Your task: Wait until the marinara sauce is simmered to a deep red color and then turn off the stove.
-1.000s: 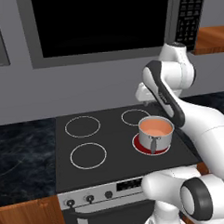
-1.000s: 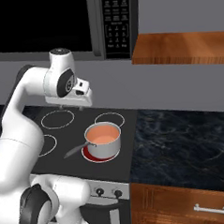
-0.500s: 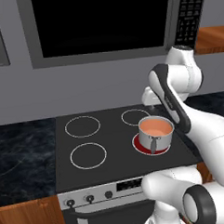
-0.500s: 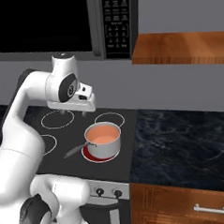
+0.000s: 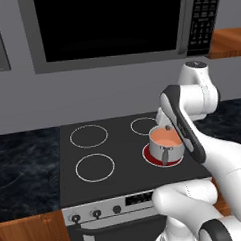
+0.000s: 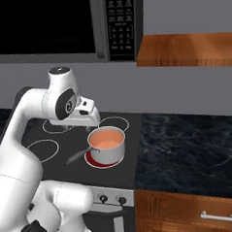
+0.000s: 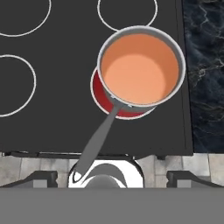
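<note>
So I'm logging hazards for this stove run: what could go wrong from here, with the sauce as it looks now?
1. The marinara sauce is pale orange, not deep red; switching off now would be too early.
2. The saucepan handle juts toward the stove's front edge, so a descent to the knobs could knock it.
3. The burner glows red, and the open gripper hangs above that heat.

A saucepan (image 7: 142, 70) of pale orange marinara sauce (image 7: 138, 73) sits on a glowing red burner (image 7: 101, 98), directly ahead of the wide-open gripper (image 7: 111, 178).

One saucepan (image 7: 140, 70) (four burner rings (image 5: 95, 167))
</note>
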Motion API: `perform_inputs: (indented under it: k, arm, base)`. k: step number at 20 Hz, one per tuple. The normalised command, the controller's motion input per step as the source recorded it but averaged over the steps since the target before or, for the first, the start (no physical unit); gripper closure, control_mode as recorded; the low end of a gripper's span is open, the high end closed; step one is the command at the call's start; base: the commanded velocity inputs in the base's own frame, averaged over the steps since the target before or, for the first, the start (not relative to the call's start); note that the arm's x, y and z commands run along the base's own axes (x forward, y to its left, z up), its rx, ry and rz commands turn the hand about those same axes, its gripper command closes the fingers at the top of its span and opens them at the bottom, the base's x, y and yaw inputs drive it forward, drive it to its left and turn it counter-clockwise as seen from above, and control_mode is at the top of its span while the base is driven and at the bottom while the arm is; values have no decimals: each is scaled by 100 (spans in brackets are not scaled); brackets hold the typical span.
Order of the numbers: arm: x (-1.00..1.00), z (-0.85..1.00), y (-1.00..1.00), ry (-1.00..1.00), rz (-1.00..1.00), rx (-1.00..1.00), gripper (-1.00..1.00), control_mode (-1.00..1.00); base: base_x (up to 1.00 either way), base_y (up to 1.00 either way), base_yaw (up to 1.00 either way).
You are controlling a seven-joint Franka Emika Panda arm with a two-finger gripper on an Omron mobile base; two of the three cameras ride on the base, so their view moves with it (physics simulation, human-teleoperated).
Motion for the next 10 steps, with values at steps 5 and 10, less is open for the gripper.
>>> perform_inputs:
  k: [5,10]
  arm:
    - [-1,-1,-1,4,-7,0,-100,-100]
    - [-3,-1,-10,6,-9,0,-100,-100]
  base:
    - [0,0,0]
    - [0,0,0]
